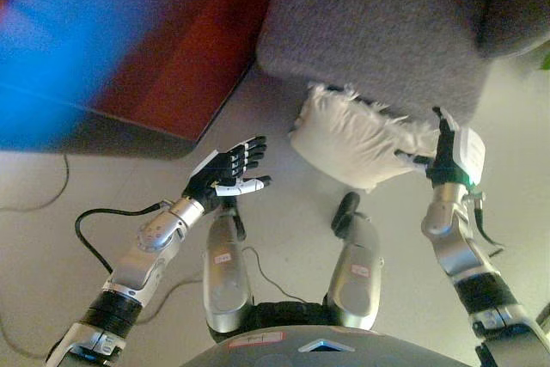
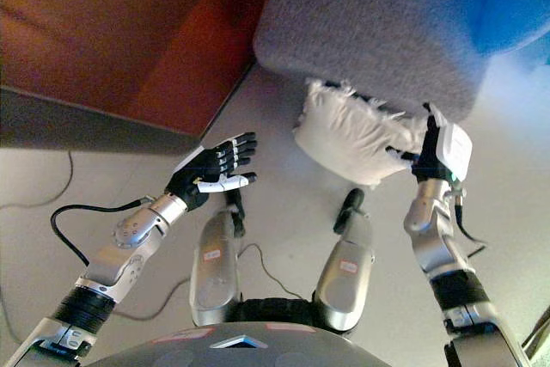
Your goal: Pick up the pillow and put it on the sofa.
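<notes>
A white fringed pillow (image 1: 357,139) lies on the pale floor against the front of the grey sofa (image 1: 387,27). My right hand (image 1: 440,152) is at the pillow's right end, its dark fingers pressed against the cloth; they are spread open. My left hand (image 1: 230,169) hovers open over the floor to the left of the pillow, palm turned toward it, a gap between them.
A reddish-brown piece of furniture (image 2: 129,32) with a dark base stands at the left, beside the sofa. A thin cord (image 1: 34,204) trails over the floor at the far left.
</notes>
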